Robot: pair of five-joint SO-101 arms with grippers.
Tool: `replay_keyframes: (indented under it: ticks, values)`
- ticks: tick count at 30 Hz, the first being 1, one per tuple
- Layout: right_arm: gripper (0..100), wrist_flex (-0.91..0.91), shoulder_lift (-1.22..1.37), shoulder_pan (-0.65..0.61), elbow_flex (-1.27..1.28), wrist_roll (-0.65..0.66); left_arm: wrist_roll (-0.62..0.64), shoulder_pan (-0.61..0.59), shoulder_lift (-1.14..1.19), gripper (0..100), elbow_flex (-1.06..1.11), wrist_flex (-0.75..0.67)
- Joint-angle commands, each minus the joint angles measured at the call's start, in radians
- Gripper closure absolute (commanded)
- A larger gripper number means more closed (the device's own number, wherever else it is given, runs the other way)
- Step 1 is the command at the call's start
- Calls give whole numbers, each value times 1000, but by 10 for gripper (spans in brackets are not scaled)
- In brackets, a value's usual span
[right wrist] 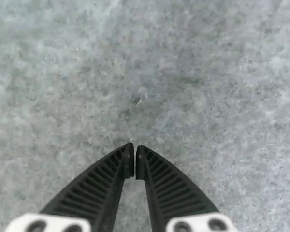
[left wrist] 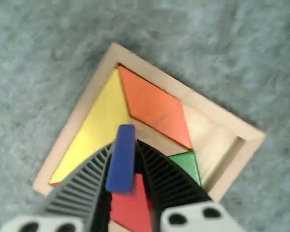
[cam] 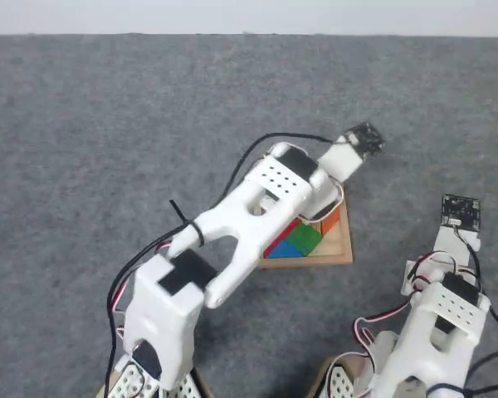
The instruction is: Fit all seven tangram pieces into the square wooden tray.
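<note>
Inside tray (left wrist: 241, 145): yellow (left wrist: 99, 125), orange (left wrist: 154, 108), green (left wrist: 187, 162), red (left wrist: 130, 210) pieces; left jaws pinch blue piece (left wrist: 122, 159), right jaws closed, empty.

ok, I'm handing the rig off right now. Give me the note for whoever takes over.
Left pincer: shut on the blue piece, above the tray.
Right pincer: shut, empty, over the grey mat.
Done: yellow triangle, orange piece, green piece and red piece lie in the tray.
Left: seat the blue piece. Bare wood beside the orange piece means the tray isn't full yet.

left arm (cam: 249, 211) above wooden tray (cam: 339, 249)
</note>
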Motion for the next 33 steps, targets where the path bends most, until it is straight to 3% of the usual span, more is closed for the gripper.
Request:
replay_keyframes:
  ticks: [1, 8, 15, 23, 33]
  values:
    - [980, 7, -16, 13, -51, 11, 11, 6, 61, 988, -54, -17]
    - [980, -15, -21, -22, -25, 12, 11, 8, 160, 988, -174, 41]
    - [980, -33, -18, -22, -21, 12, 37, 60, 158, 988, -340, 232]
    - [980, -33, -25, 22, -23, 12, 35, 127, 166, 988, -383, 379]
    - [980, -13, -25, 328, -37, 120, 14, 216, 167, 988, -309, 397]
